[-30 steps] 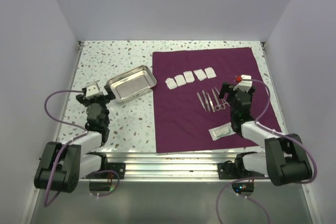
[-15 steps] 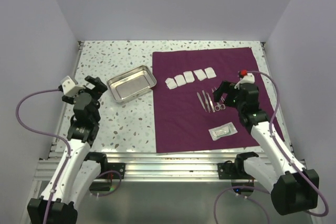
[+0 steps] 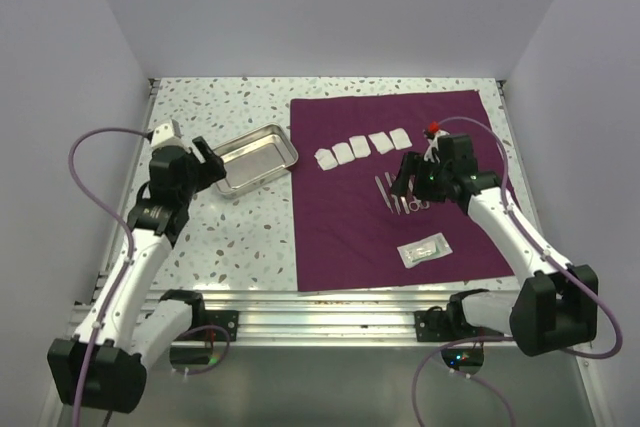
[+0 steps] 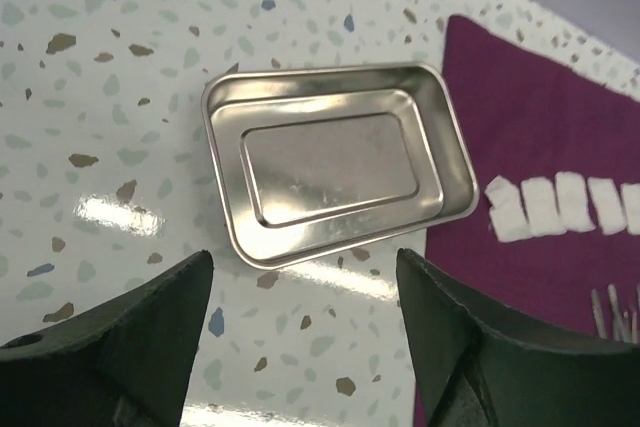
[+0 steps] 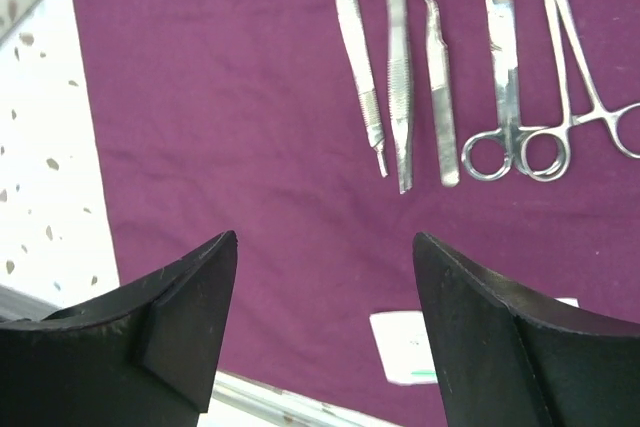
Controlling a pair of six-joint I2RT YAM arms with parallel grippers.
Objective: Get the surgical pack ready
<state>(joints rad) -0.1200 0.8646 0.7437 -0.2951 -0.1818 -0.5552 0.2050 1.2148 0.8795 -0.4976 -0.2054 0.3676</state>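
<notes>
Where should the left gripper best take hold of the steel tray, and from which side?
Probably the raised rim of the steel tray, on the long side facing the left gripper, from above, jaws astride it: the tray lies flat, shallow and empty.

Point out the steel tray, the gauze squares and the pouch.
steel tray (image 4: 330, 162), left wrist view, flat bottom.
gauze squares (image 3: 362, 147), top external view, middle square.
pouch (image 3: 423, 251), top external view, its centre.

drape (image 3: 340, 232): maroon, is spread flat | steel tray (image 4: 330, 162): empty, upright, is set touching drape's left edge | gauze squares (image 3: 364, 148): five, are lined up far on drape | instruments (image 5: 400, 77): are laid side by side mid-drape | pouch (image 3: 423, 251): is laid flat nearer
</notes>
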